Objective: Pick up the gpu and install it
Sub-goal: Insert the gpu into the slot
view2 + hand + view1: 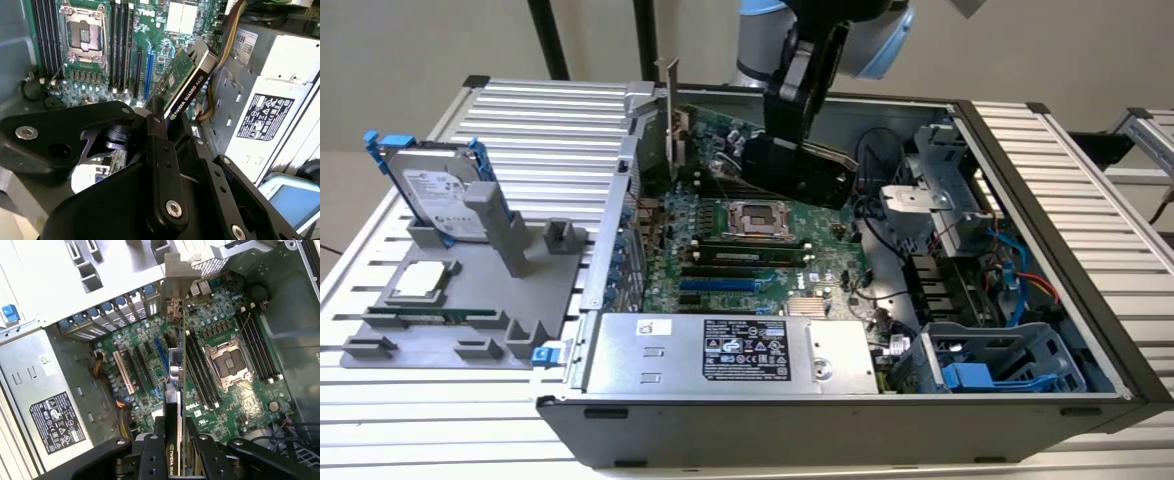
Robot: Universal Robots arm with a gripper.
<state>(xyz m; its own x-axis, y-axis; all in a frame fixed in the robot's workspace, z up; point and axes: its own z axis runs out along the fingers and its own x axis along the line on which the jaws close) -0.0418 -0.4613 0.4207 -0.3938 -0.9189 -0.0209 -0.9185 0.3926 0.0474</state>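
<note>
Gripping the gpu (pixel 817 170) edge-on: the gripper (pixel 781 150) is clenched on the card and holds it inside the open computer case (pixel 1067 290), above the motherboard (pixel 720 260), off toward the case's far edge. In the exterior view the card is tilted, with its silver end bracket (pixel 674 120) sticking up beside the case's rear wall, near the far corner.

In the first wrist view the card (pixel 173 390) runs away from the fingers (pixel 150 460) toward the rear slot openings. Its bracket (pixel 172 285) sits at that wall, and the card lines up roughly above the expansion slots (pixel 145 367) next to the empty CPU socket (pixel 227 362). Cannot tell if its bottom edge is touching a slot or is apart from it.

In the second wrist view the black cooler edge of the card (pixel 192 82) juts out past the gripper body (pixel 160 165), green board face turned toward the socket (pixel 82 32). The power supply (pixel 265 110) lies just beside it.

On the worktop outside the case, on the exterior view's left, a grey fixture (pixel 467 300) holds a hard drive in a blue frame (pixel 434 190) upright, plus a CPU (pixel 427 280) lying flat.
</note>
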